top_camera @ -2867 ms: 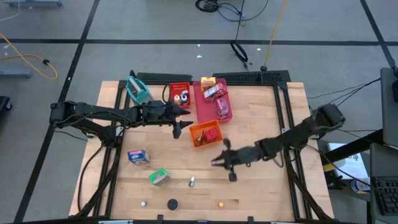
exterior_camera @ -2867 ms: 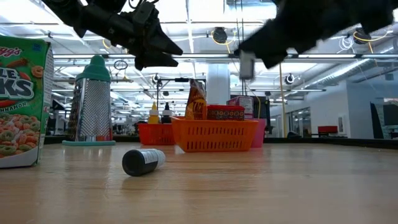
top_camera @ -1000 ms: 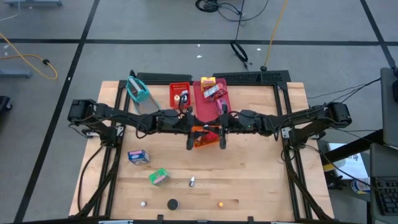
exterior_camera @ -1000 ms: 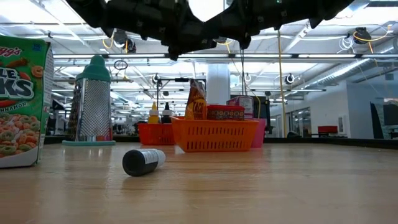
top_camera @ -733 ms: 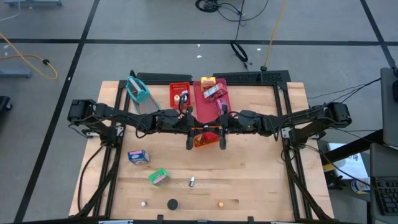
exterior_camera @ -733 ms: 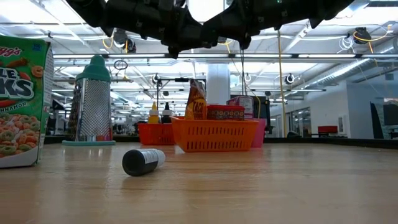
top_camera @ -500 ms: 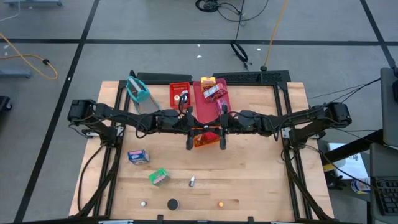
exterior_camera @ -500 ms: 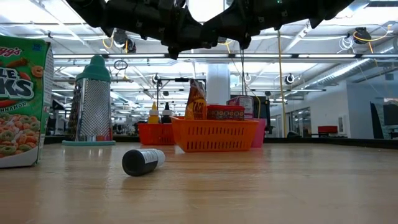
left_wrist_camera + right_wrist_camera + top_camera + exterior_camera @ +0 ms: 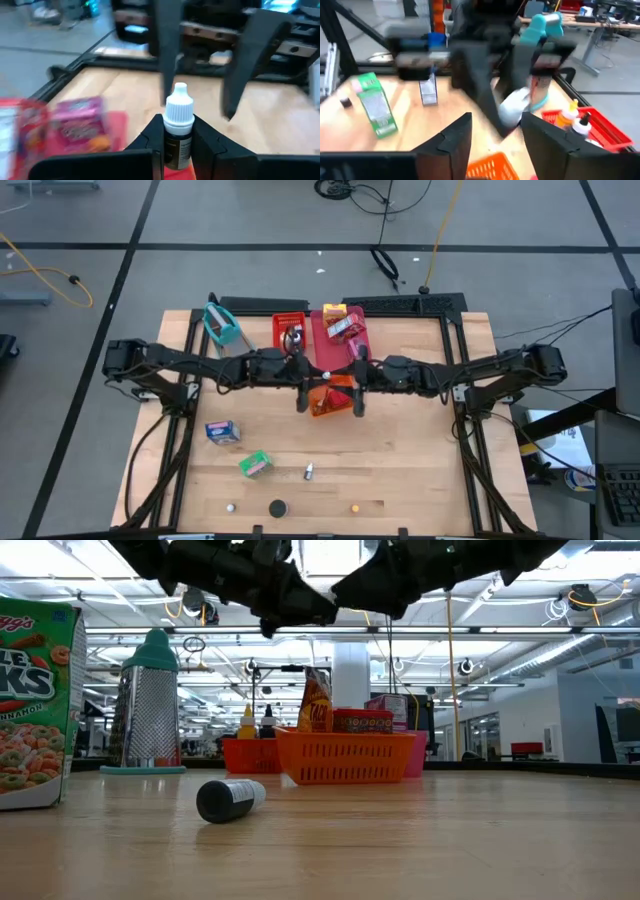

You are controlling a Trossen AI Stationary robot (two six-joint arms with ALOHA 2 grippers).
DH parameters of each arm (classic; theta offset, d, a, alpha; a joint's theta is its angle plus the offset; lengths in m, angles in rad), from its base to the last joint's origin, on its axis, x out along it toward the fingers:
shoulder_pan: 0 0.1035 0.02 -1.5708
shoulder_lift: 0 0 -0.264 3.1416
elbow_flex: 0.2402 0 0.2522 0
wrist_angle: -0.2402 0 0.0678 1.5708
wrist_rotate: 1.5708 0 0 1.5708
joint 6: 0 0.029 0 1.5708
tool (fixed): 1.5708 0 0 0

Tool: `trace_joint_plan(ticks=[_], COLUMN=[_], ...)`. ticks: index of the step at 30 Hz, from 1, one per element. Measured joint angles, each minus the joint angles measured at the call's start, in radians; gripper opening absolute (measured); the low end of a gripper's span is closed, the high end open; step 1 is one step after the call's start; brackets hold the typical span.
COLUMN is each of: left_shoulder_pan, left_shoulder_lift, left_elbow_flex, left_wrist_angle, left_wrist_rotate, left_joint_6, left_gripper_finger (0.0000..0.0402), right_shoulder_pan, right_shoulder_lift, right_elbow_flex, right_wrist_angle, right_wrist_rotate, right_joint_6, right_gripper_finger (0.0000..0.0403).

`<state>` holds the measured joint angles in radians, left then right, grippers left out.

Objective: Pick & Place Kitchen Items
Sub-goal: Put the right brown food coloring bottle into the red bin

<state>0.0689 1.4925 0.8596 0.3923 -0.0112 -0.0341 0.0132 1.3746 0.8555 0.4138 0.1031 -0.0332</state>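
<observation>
We see both arms reaching in from either side and meeting over the middle of the bench [image 9: 420, 470], just above the orange tray [image 9: 330, 402]. The left pincer [image 9: 178, 131] is pinching a small dark bottle with a white cap [image 9: 178, 127], held upright between its two fingers, the cap standing clear above the fingertips. Facing it, the right pincer [image 9: 492, 131] stands spread, its fingers apart on either side of the bottle's white cap [image 9: 515, 106] without clasping it. From above, the left pincer [image 9: 302, 383] and right pincer [image 9: 358, 385] sit near each other over the orange tray, with the pink tray [image 9: 345, 358] and the red tray [image 9: 279, 331] just beyond them toward the far edge. In the level view the orange tray [image 9: 345, 756] rests on the bench and holds an orange packet [image 9: 314, 704] and a red box [image 9: 362, 721], while both arms hang well above it. On the near part of the bench lie a blue box [image 9: 222, 431], a green cereal box [image 9: 255, 465], a tiny bottle on its side [image 9: 309, 472], a black cap [image 9: 277, 507], a white cap [image 9: 231, 506] and an orange cap [image 9: 354, 506], all well apart from the pincers. A teal-topped grater [image 9: 222, 324] rests near the far left corner.
</observation>
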Motion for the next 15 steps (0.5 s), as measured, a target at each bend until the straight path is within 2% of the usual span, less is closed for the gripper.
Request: trace_joint_plan(ticks=[4,9,15], left_shoulder_pan=[0.025,0.086,0.204], left_shoulder_lift=[-0.073,-0.152,-0.147], left_elbow_flex=[0.0,-0.001,0.0], left_wrist_angle=[-0.126,-0.214,-0.236], left_wrist_rotate=[-0.122,-0.241,-0.292], left_joint_6=[0.026,-0.003,-0.095], left_gripper_finger=[0.0046,0.0046,0.0046], right_shoulder_pan=[0.002,0.011,0.059], right_shoulder_lift=[-0.023,-0.035,-0.03], right_elbow_flex=[-0.002,-0.001,-0.001], right_wrist_angle=[-0.042,-0.068,-0.07], right_wrist_rotate=[0.031,0.027,0.026], right_joint_6=[-0.023,0.01,-0.004], right_gripper_finger=[0.0179,0.0179,0.0172])
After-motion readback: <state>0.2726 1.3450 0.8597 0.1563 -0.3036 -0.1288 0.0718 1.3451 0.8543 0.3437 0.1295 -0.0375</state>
